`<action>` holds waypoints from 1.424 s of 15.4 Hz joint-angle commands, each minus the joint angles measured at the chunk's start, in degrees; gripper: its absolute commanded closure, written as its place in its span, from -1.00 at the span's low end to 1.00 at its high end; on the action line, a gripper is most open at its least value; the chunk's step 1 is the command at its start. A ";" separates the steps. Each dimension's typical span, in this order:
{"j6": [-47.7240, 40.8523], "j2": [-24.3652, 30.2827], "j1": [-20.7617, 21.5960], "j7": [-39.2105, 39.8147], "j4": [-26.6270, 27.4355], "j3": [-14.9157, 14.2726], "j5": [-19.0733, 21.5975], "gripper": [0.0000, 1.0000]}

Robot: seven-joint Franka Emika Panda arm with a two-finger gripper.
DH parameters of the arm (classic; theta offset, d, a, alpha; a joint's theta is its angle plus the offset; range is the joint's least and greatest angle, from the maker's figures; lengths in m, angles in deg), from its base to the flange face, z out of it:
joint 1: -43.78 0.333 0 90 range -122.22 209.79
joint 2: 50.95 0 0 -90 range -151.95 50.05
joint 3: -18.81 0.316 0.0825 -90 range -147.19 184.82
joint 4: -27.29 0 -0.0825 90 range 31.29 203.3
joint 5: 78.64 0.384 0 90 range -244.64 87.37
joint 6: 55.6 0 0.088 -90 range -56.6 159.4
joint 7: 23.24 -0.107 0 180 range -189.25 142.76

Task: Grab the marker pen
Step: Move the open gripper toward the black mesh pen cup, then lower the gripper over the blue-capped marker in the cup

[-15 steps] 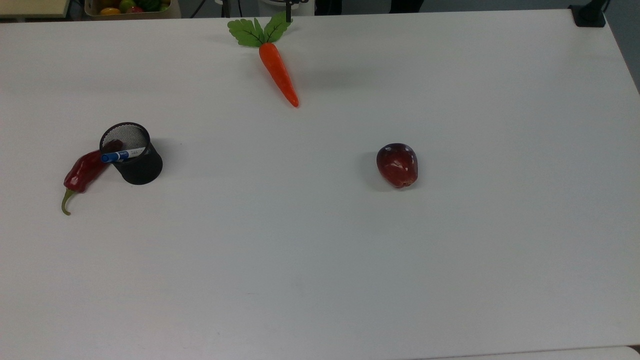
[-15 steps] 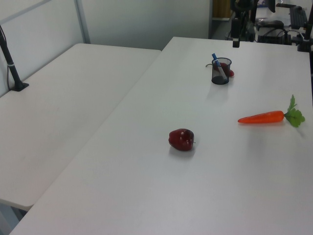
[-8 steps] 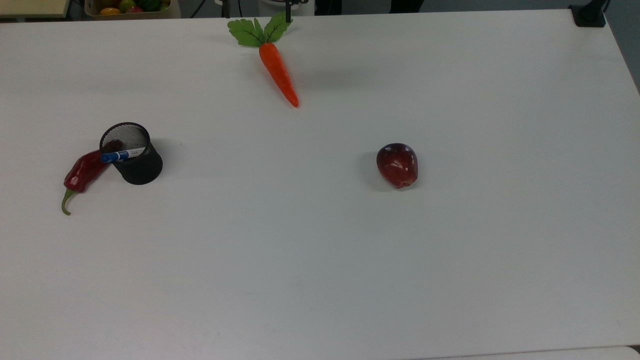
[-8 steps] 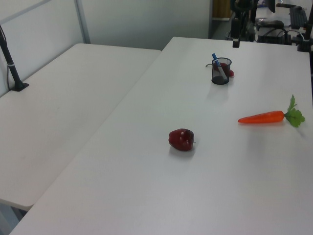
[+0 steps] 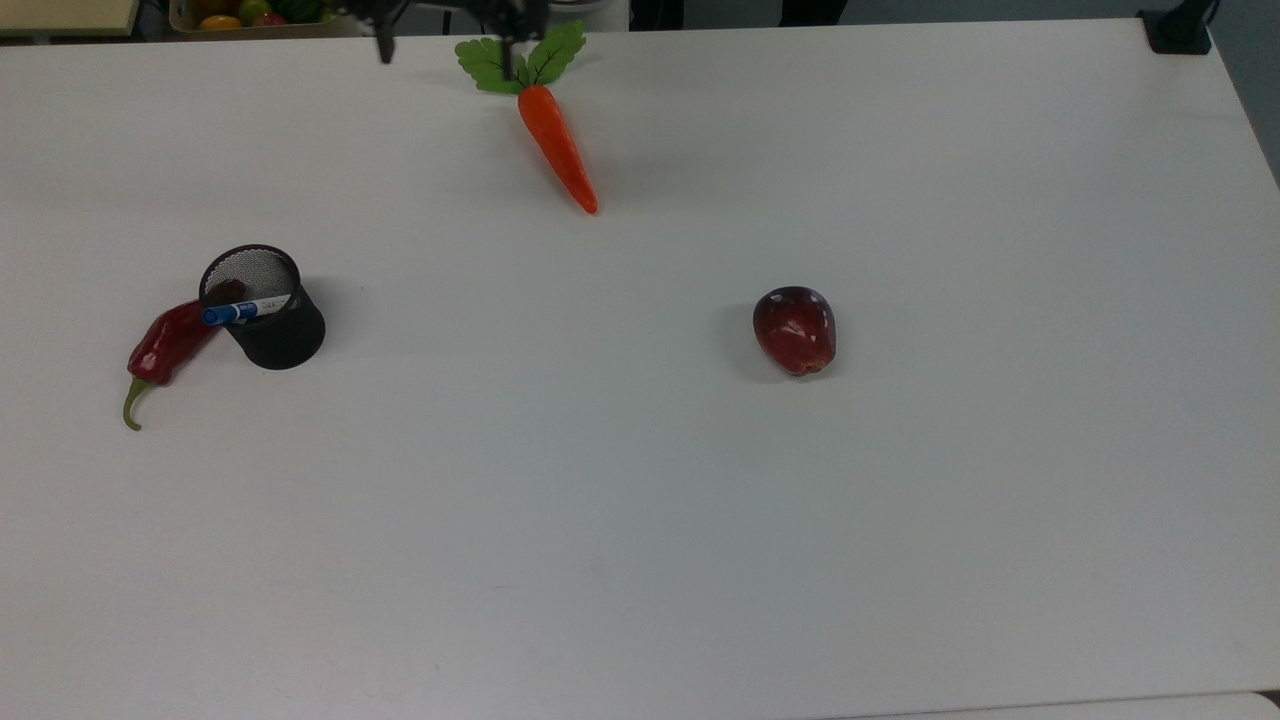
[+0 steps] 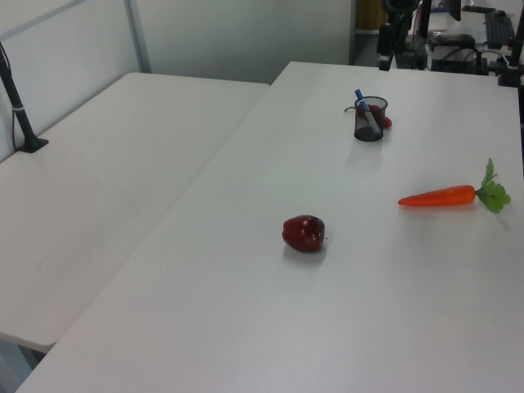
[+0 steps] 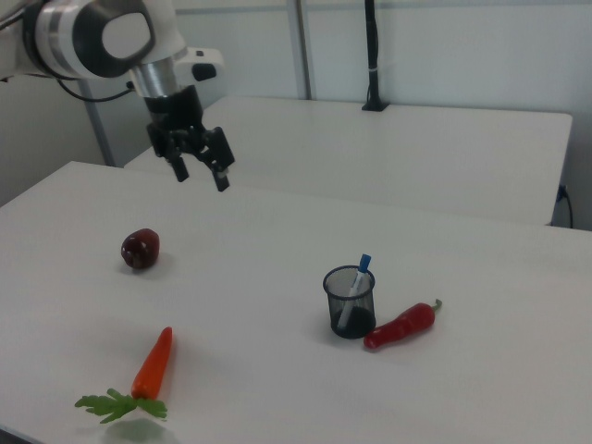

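The marker pen (image 5: pixel 245 310), white with a blue cap, leans in a black mesh cup (image 5: pixel 281 340) at the top view's left. In the right view the marker pen (image 7: pixel 363 266) sticks its blue cap above the cup (image 7: pixel 350 313); in the left view the marker pen (image 6: pixel 363 109) stands at the far end. My gripper (image 7: pixel 202 176) hangs open and empty in the air, well above the table and far from the cup. In the top view my gripper (image 5: pixel 446 52) is at the far edge, over the carrot's leaves. In the left view my gripper (image 6: pixel 395 59) is beyond the cup.
A red chili pepper (image 5: pixel 165 345) lies against the cup. A carrot (image 5: pixel 557 145) lies near the table's far edge and a dark red apple (image 5: pixel 795 330) right of centre. A box of fruit (image 5: pixel 255 15) sits past the table's far edge and a black clamp on its far right corner.
My gripper has come into the top view at the far edge, one finger now over the carrot's leaves and the other to the left of them. In the left view it has shifted left. Nothing on the table moved.
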 commanded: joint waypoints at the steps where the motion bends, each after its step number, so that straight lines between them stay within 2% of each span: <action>1: 7.26 -2.46 -4.19 0.39 0.15 -0.20 -0.43 -1.00; 10: 27.21 -12.66 -13.61 0.39 0.06 -0.28 -0.61 -0.97; 15: 32.94 -17.76 -15.19 0.39 0.15 -0.20 -3.76 -0.65; 22: 37.87 -20.67 -16.16 0.22 0.50 -0.19 -3.86 0.10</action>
